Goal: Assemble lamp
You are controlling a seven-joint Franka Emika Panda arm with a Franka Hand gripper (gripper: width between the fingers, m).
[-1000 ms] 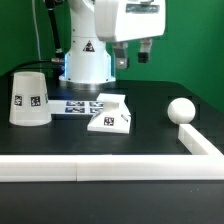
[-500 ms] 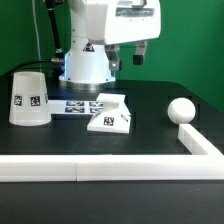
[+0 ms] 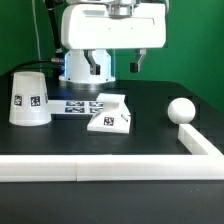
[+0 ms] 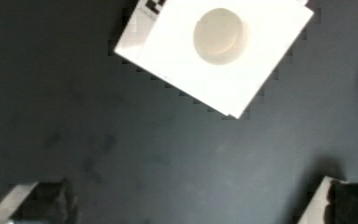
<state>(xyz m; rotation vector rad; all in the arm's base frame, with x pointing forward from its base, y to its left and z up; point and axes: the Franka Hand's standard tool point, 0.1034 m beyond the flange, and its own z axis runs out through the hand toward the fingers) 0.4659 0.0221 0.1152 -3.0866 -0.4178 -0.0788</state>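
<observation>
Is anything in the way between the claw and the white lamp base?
No, nothing visible is in the way. The open claw hangs higher than the lamp base, with only air and bare black table between them. The shade stands off to the exterior view's left, the bulb to its right.

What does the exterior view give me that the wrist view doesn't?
Exterior only: the shade, the bulb and the marker board. Wrist only: the round socket in the top of the base. Both: the base, and the gripper, open and holding nothing.
</observation>
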